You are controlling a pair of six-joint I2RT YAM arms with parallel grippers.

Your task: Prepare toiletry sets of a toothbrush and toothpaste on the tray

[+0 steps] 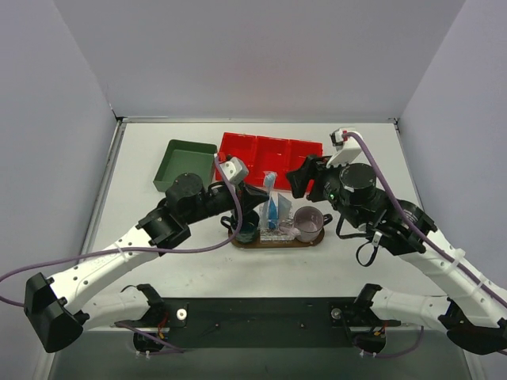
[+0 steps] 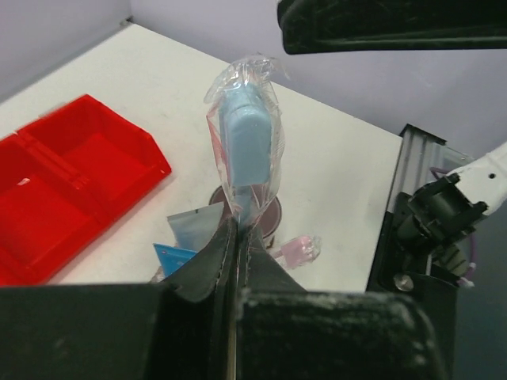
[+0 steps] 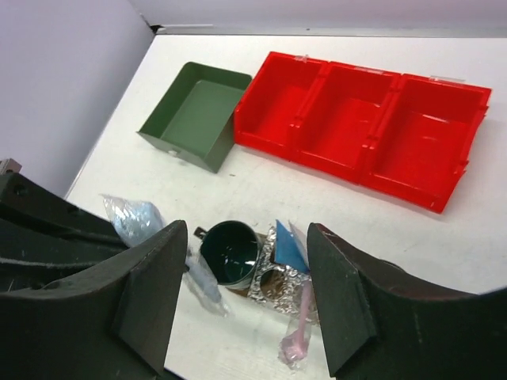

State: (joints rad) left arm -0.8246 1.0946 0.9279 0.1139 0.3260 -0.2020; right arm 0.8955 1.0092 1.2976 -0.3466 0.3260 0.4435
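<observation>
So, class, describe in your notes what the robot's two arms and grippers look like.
The left arm and right arm have white links with black joints and bases. A thin purple cable runs along each. The left gripper and right gripper have matte black, wedge-shaped fingers.

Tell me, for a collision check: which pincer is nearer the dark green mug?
Left. The left pincer, shut on a wrapped blue packet, is above the green mug; the open right pincer is farther off, by the pink mug.
</observation>
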